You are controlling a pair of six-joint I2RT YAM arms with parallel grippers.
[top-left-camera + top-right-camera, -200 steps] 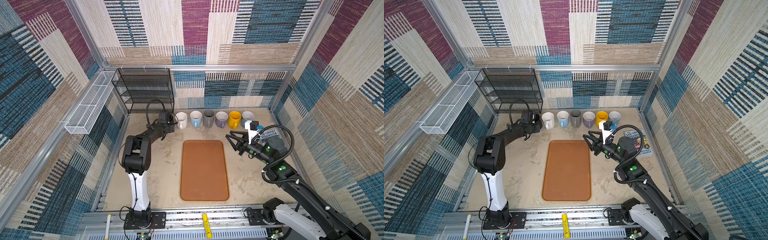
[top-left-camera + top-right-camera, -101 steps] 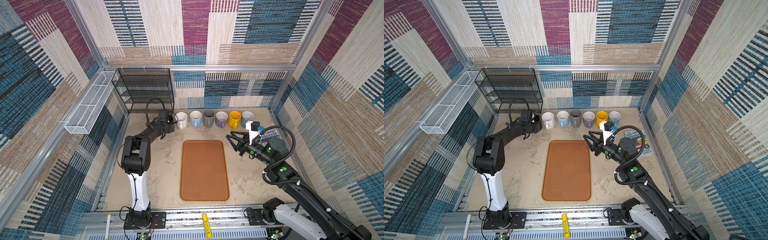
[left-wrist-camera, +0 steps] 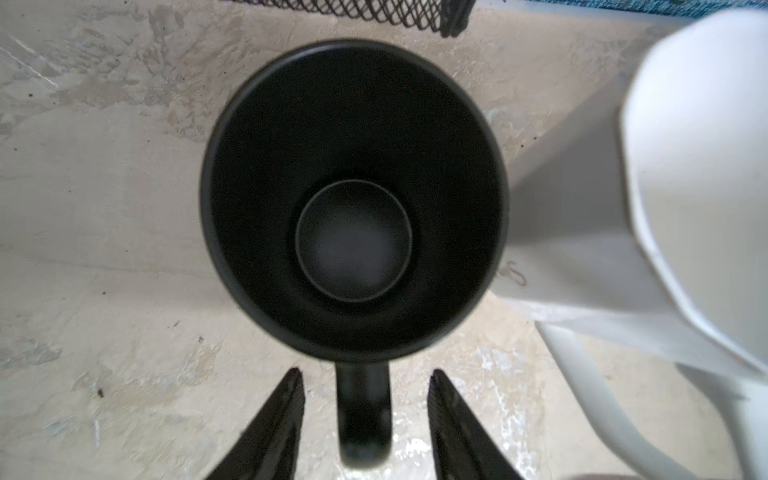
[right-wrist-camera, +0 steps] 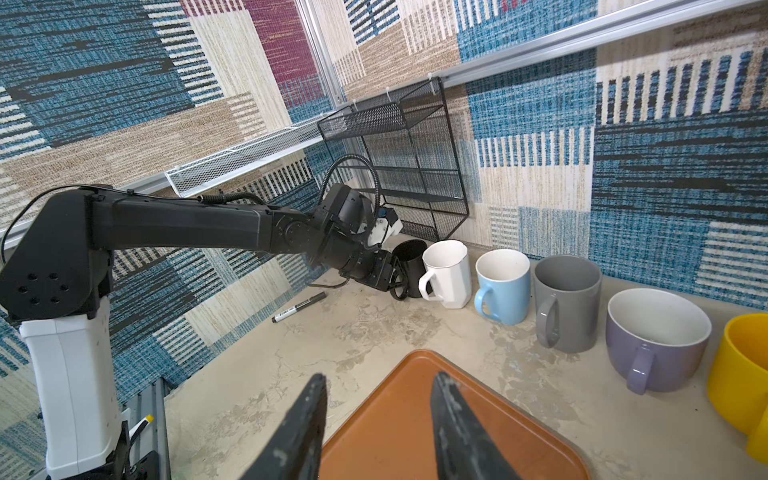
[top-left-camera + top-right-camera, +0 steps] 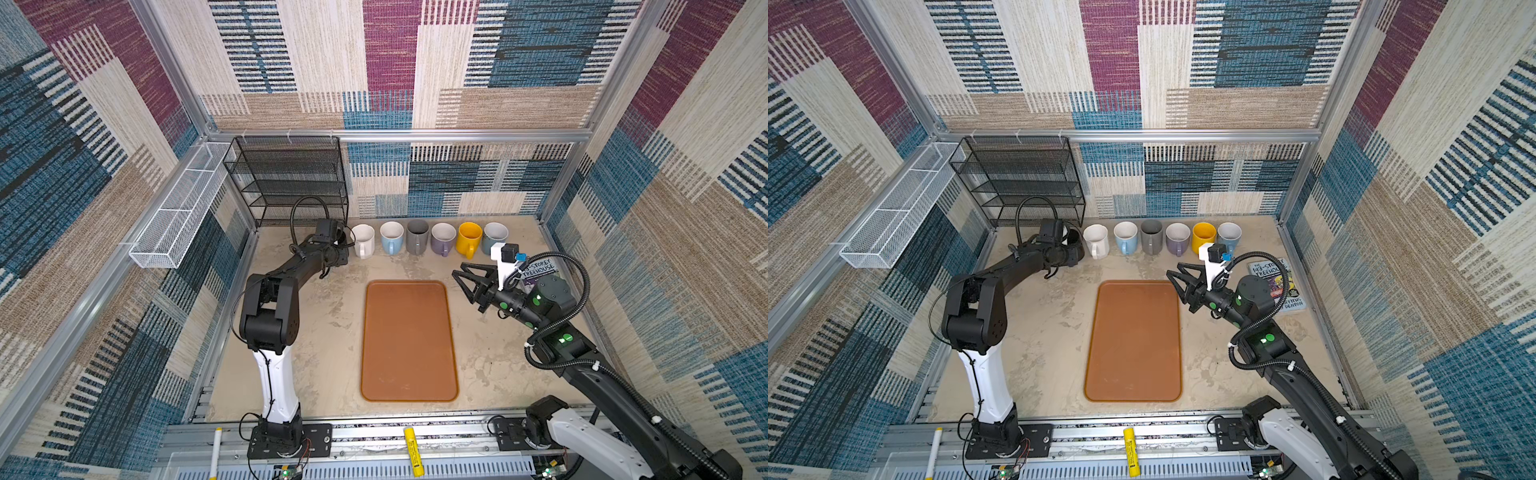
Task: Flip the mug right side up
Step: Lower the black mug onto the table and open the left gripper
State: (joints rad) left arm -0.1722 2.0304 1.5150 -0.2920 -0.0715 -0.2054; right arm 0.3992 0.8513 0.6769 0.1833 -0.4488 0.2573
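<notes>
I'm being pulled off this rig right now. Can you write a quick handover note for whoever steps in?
Left gripper: open, with a finger on either side of the black mug handle, touching neither side.
Right gripper: open and empty, hovering by a corner of the orange tray.
Black mug: upright on the table, mouth up, at the left end of the mug row beside the white mug.
Done: the mug stands right side up.
Left: probably just back the left arm away without knocking the mug.

top views high, looking down, share whole table; left wrist close over black mug; right wrist looking across the table.
</notes>
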